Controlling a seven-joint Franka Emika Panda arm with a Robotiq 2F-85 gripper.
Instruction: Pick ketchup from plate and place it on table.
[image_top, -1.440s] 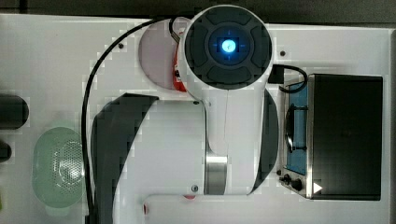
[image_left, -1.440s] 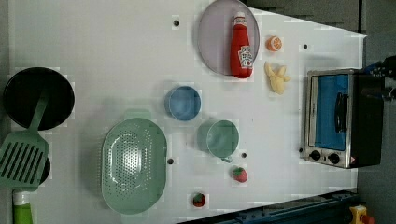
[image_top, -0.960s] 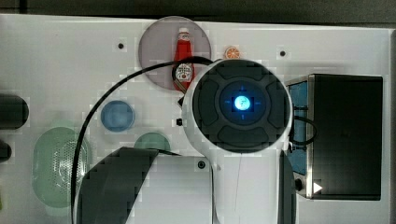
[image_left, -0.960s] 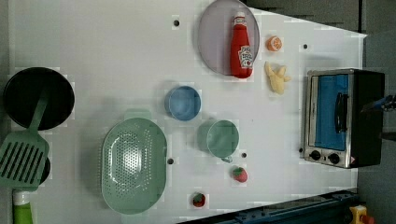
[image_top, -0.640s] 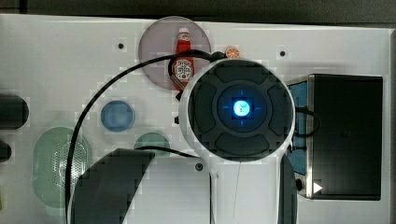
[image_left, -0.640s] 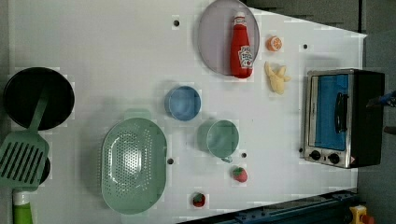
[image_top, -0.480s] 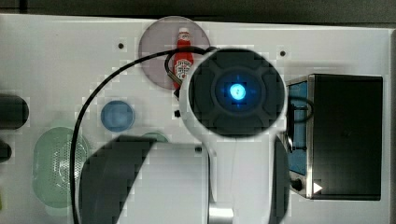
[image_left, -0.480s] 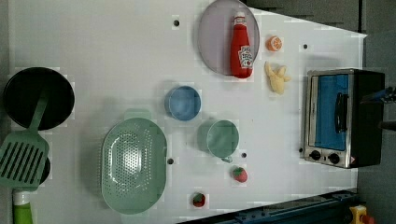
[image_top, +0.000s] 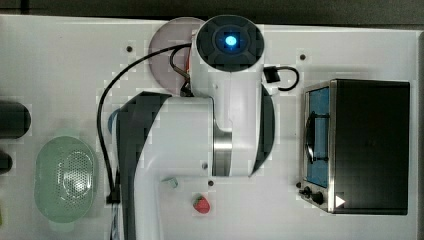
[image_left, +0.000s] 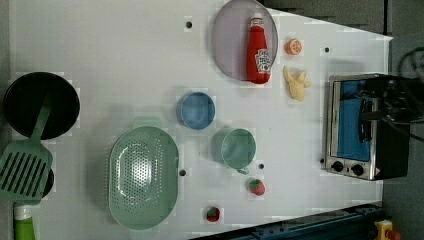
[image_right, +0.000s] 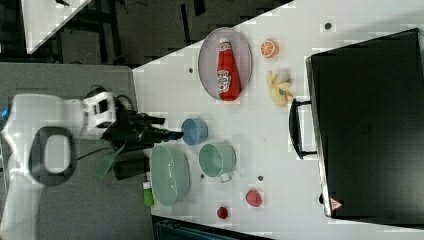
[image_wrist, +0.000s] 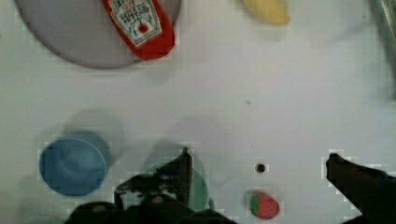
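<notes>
In the wrist view we see our hand (image_wrist: 257, 161) spread wide above the white desk (image_wrist: 280, 93), holding nothing. Farther off, the ketchup (image_wrist: 140, 25) lies flat on the mauve plate (image_wrist: 70, 37), well apart from our fingers (image_wrist: 184, 172).
</notes>
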